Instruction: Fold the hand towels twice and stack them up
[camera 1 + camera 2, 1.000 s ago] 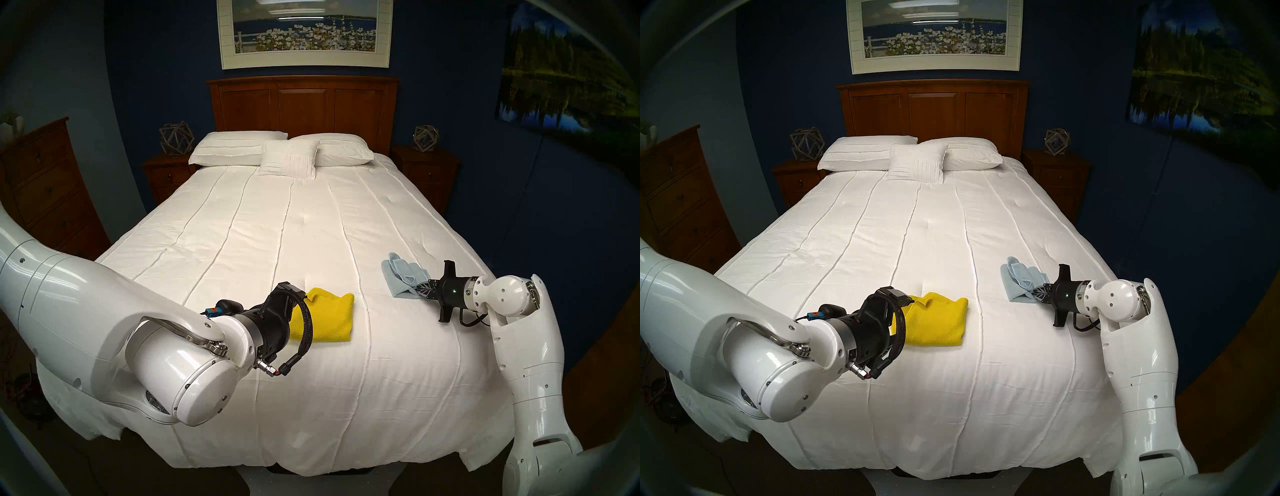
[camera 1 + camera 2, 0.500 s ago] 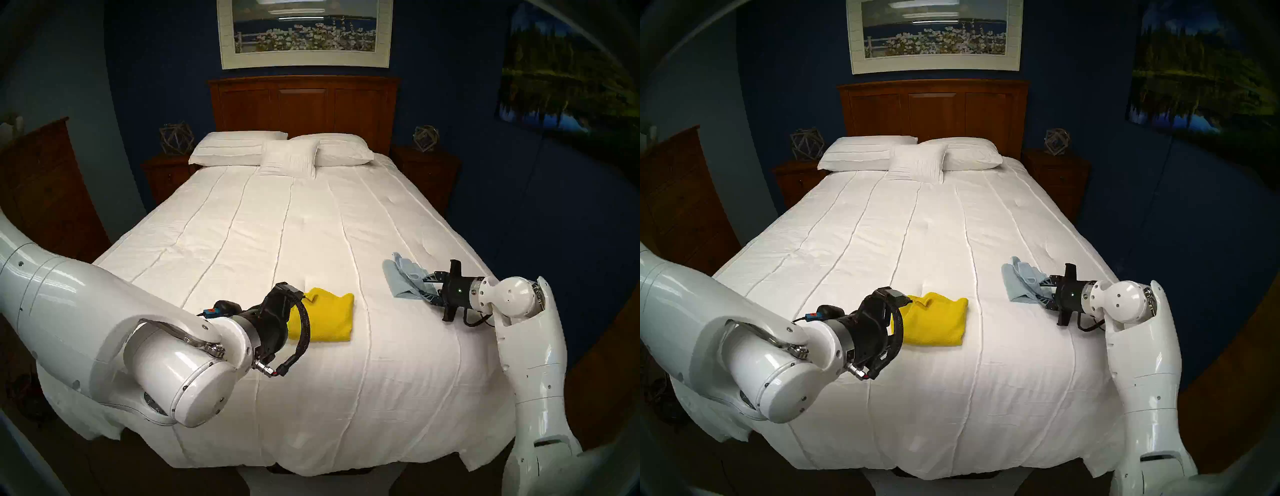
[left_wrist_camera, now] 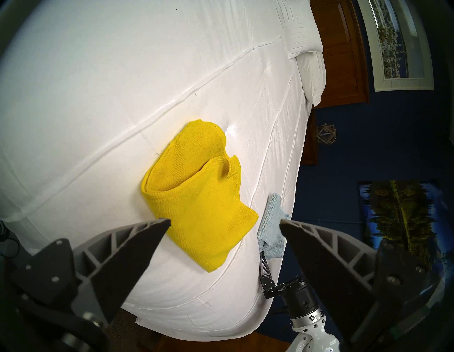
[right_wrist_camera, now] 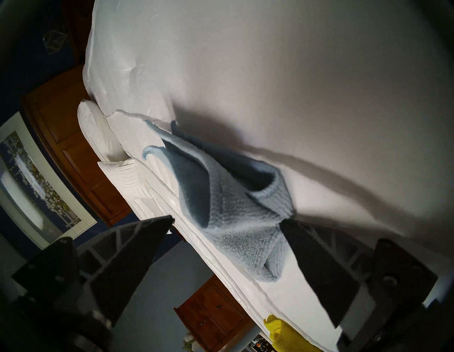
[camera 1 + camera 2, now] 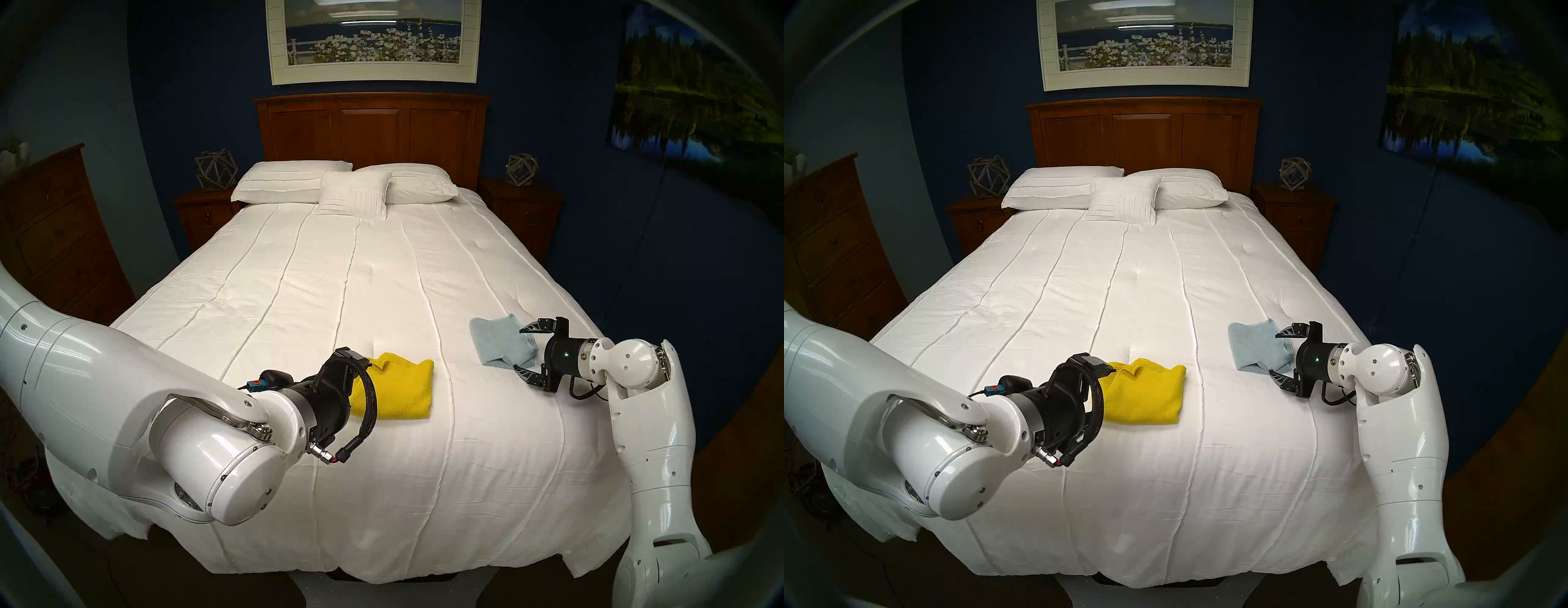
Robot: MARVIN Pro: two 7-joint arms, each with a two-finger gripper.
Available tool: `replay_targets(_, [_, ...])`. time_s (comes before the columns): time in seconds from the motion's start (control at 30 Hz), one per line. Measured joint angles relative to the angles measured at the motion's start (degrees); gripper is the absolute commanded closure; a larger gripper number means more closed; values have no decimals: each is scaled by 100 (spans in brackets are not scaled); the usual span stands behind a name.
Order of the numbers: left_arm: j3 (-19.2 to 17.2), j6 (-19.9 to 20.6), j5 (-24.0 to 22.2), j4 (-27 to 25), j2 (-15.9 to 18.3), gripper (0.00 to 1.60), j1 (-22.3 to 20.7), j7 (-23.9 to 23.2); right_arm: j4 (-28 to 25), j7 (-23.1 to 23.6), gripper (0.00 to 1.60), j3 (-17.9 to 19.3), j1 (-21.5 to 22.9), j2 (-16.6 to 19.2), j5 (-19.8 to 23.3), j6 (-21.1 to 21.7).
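My right gripper gapes around the blue towel on the bedspread; left gripper gapes before the yellow towel. Soft, limp: pinch folded edges.

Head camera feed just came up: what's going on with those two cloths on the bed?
Both lie folded and apart on the white quilted bedspread, not stacked. The left pincer hovers open by the bright yellow microfibre cloth. The right pincer is open around the pale blue microfibre cloth, gripping nothing.
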Motion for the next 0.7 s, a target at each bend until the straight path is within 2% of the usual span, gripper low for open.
replay_targets(0.2, [-5, 3, 10, 0, 2, 0, 7, 2, -4, 10, 0, 73, -5, 54, -59, 37])
replay_targets(0.33, [-29, 6, 12, 0, -21, 0, 12, 11, -136, -114, 0, 142, -49, 162, 51, 266])
replay_targets(0.53, [-82, 8, 15, 0, -95, 0, 14, 27, -630, -790, 0, 236, -279, 525, 347, 919])
replay_targets(0.7, [-100, 8, 15, 0, -125, 0, 13, 37, -839, -1315, 0, 292, -393, 807, 535, 1279])
